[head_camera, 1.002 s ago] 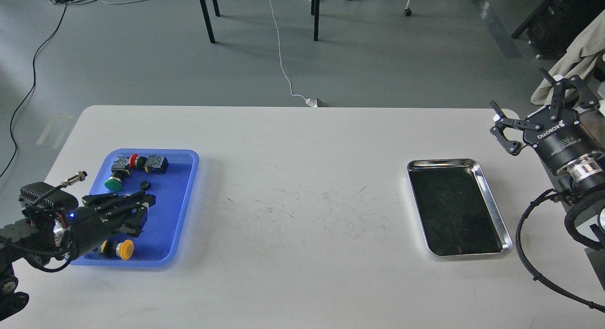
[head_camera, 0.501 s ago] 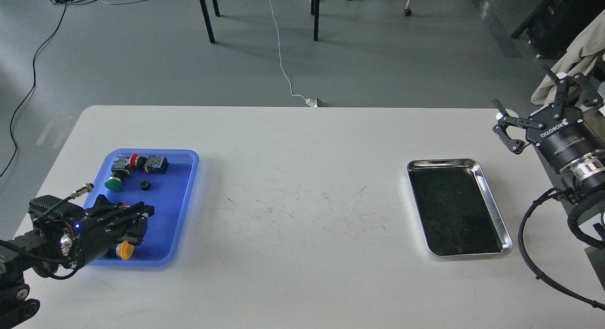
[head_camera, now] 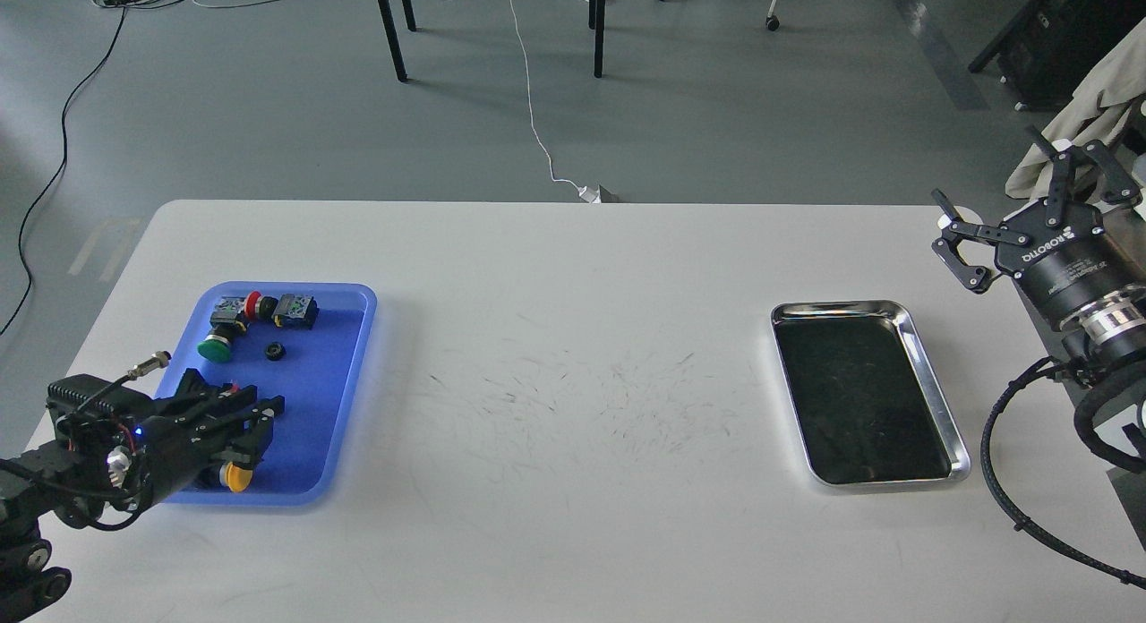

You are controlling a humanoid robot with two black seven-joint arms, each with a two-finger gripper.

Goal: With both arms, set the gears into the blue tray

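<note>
Left gripper is hanging over the near end of the blue tray, fingers pointing right and a little far. The fingers are lying close together, dark against dark; cannot tell whether anything is pinched or whether they are parted.

One gear is sitting inside the tray, in its far half, just right of the green-capped switch and near of the red-capped one. It is lying far of the left gripper, almost straight ahead, apart from it. A yellow-capped switch is showing just below the gripper.

The steel tray on the right is holding no gear that I can make out.

Right gripper is waiting off the right table edge, fingers spread wide, gripping nothing.

Judgement: the left arm is much the nearer to the gear.
</note>
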